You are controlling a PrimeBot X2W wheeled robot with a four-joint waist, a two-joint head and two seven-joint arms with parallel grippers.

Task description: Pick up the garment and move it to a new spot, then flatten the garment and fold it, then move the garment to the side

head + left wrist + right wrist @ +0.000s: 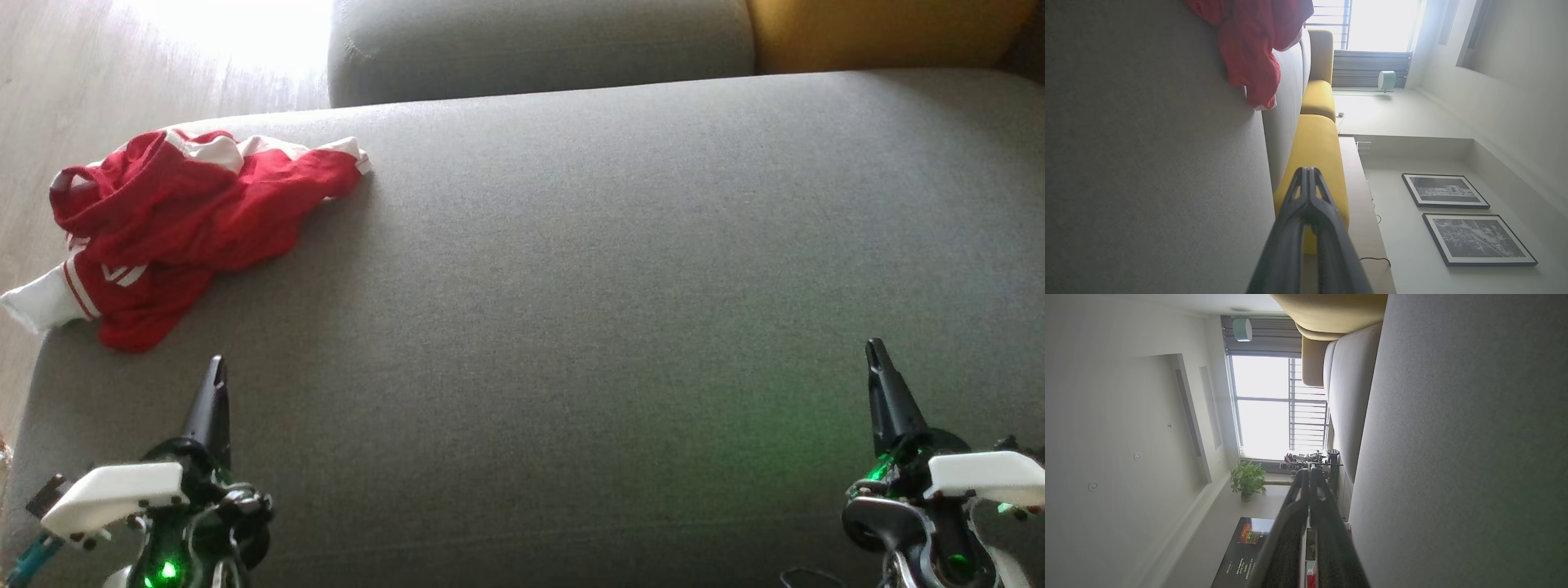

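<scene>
the garment (188,237) is a red piece with white trim, lying crumpled in a loose heap at about ten o'clock in the head view. it rests on the far left corner of the grey sofa seat (571,286). one white cuff with red stripes sticks out at eight o'clock from the heap, right at the seat's left edge, and a red and white end points toward two o'clock. neither gripper touches it.

the left gripper (216,367) sits at seven o'clock in the head view, above the near part of the seat. its two dark fingers are pressed together into a single point and hold nothing. the garment lies near it, roughly at twelve o'clock from its tip, with a strip of bare seat between them. the right gripper (875,351) is at five o'clock, also closed tight and empty, well apart from the garment across the wide bare cushion. green light from the wrists tints the fabric near it.

beyond the seat, at twelve o'clock, stands a grey back cushion (539,49), with a yellow cushion (882,33) beside it at one o'clock. pale wooden floor (82,82) shows at eleven o'clock, washed out by bright light.

in the left wrist view two framed pictures (1443,191) hang on the wall at four o'clock. in the right wrist view a bright window (1261,408) sits near the centre, and a potted plant (1247,479) stands just beside the closed fingers at nine o'clock from their tip.
</scene>
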